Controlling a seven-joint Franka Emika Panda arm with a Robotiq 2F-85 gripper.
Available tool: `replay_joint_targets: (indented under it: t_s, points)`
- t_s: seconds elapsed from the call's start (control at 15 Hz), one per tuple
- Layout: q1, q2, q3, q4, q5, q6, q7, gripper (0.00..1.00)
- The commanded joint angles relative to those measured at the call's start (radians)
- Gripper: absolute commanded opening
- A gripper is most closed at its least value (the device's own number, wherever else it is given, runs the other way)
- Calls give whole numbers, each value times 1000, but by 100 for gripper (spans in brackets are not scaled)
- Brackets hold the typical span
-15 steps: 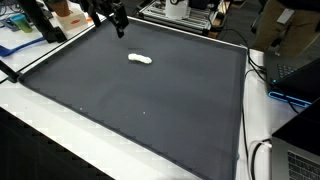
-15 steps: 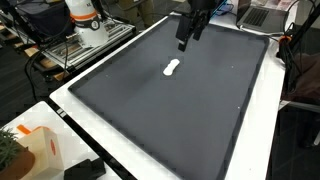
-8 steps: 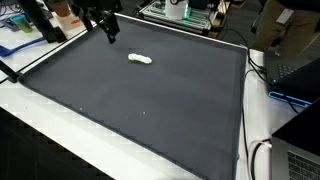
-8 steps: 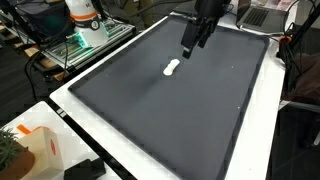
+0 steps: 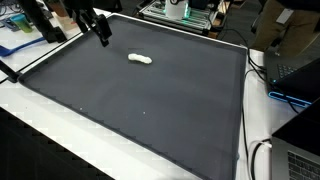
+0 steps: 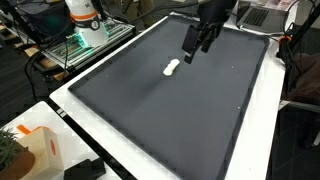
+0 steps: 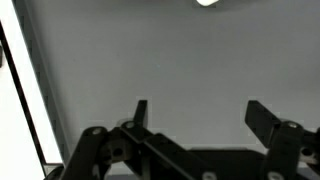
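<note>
A small white oblong object (image 5: 140,59) (image 6: 172,68) lies on the dark mat (image 5: 150,100) (image 6: 170,110), towards its far side in both exterior views. My gripper (image 5: 102,38) (image 6: 190,54) hangs above the mat a short way from the white object, apart from it. In the wrist view the gripper (image 7: 198,112) stands open with nothing between its fingers (image 7: 141,112), and only the lower edge of the white object (image 7: 208,3) shows at the top of the frame.
The mat sits on a white table (image 5: 60,140) (image 6: 120,150). An orange-and-white carton (image 6: 35,148) stands near a table corner. Equipment racks (image 5: 185,12) (image 6: 85,35), cables and a laptop (image 5: 295,85) ring the table.
The gripper has moved steadily away from the white object along the mat's far side, staying open. The white object has not moved.
</note>
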Motion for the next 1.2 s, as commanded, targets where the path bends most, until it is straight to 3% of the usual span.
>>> replay_joint_targets:
  t_s: [0.0, 0.47, 0.6, 0.87, 1.13]
  points:
    - [-28, -33, 10, 42, 7, -82, 11, 100]
    - [-64, -39, 4, 84, 37, -279, 19, 100]
    - [-34, -33, -15, 55, 30, -246, -4, 100]
    - [-42, -32, -17, 55, 49, -251, -5, 100]
    - [-129, -63, 25, 119, 120, -345, 7, 100]
